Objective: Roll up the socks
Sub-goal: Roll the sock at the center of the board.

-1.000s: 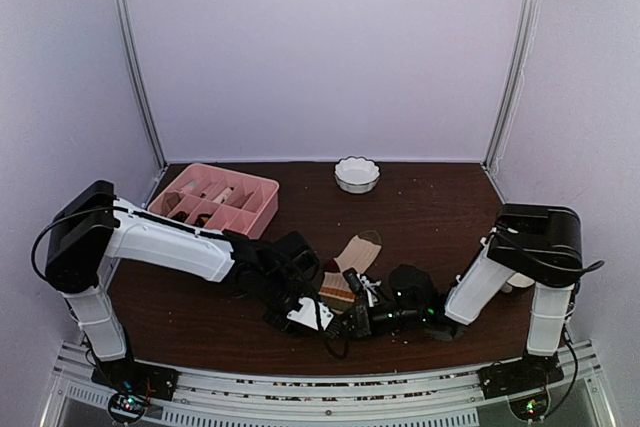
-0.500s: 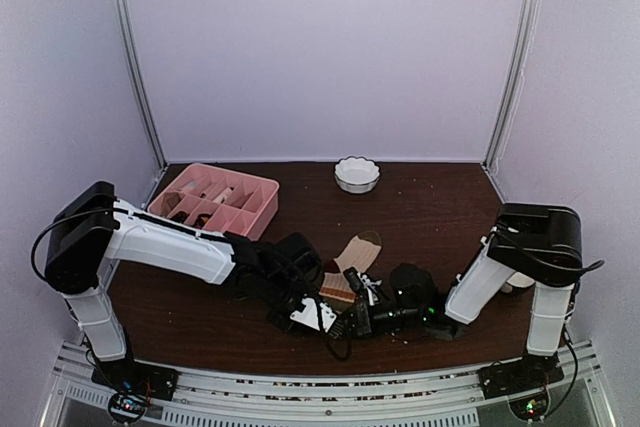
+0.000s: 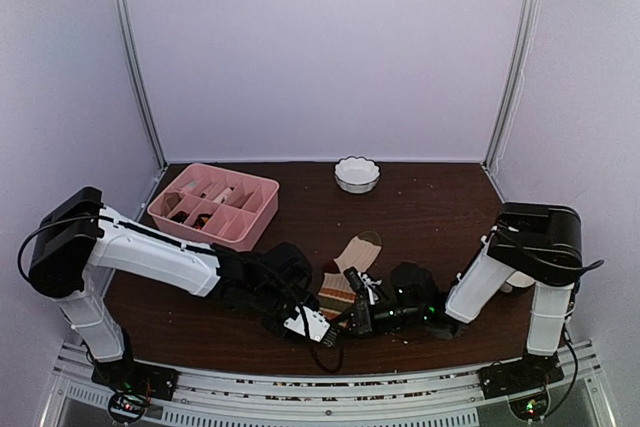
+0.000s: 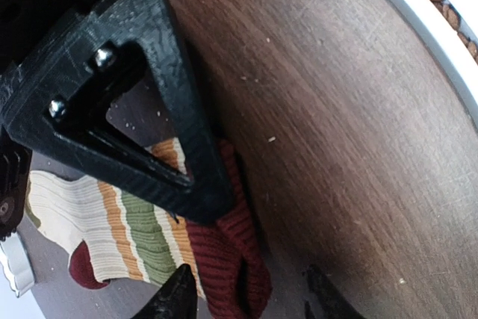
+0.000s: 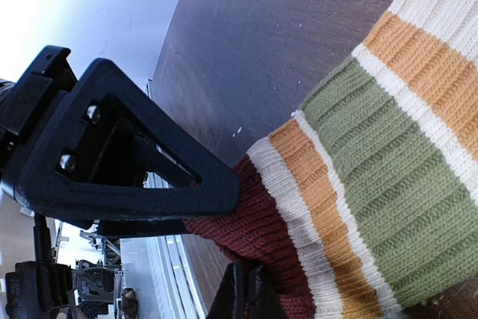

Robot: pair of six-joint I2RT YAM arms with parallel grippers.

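Left wrist view is showing the striped sock [image 4: 142, 233] lying flat on the table [image 4: 336, 125]. Its ribbed cream leg is running into orange and green bands and ending in a dark red cuff. The left pincer [image 4: 248, 298] is reaching in at that cuff with its tips standing moderately apart, one on each side of the red ribbing. A sliver of table is showing between the cuff and one tip, so it is straddling rather than clamping. A black triangular finger of the other pincer is lying across the striped bands, its point aimed at the cuff.

Right wrist view is giving the same sock from the opposite side. The right pincer [image 5: 244, 289] is sitting fully closed at the rim of the red cuff. It seems to be nipping a fold of the cuff, though the contact is falling at the bottom border and is hard to read. The left pincer's triangular finger is touching the cuff just beside it.

Top external view is placing the sock on the near part of the table, cuff toward the robot and toe pointing away, with both pincers meeting low at the cuff. A pink tray [image 3: 215, 202] is sitting well apart from the sock, off to its far left. A white bowl [image 3: 357, 174] is standing well beyond the toe.
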